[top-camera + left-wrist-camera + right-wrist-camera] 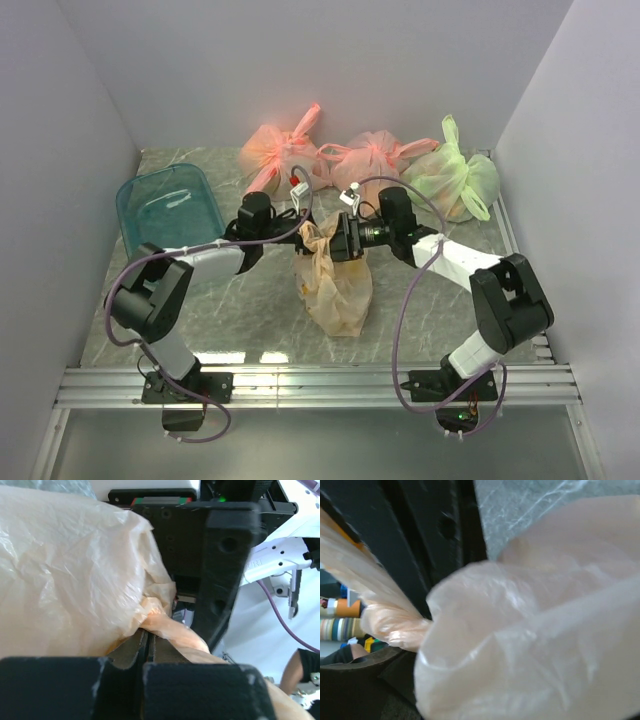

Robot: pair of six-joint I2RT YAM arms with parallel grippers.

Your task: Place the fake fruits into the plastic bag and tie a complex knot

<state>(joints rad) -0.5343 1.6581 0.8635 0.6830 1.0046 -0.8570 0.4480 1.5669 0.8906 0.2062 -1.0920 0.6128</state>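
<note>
The pale orange plastic bag [335, 285] stands at the middle of the table, its top bunched between both grippers. My left gripper [292, 232] is shut on a twisted strand of the bag [165, 627], pinched between its pads. My right gripper [338, 238] is against the bag's top from the right. In the right wrist view the bag [535, 630] fills the right of the frame, the jaws show at the left, and a twisted strand [385, 620] runs off to the left. The fake fruits do not show as separate things; the bag's lower part bulges.
A teal bin [170, 205] stands at the back left. Two salmon knotted bags [280, 150] [372, 155] and a light green bag [452, 178] lie along the back wall. White walls close in on three sides.
</note>
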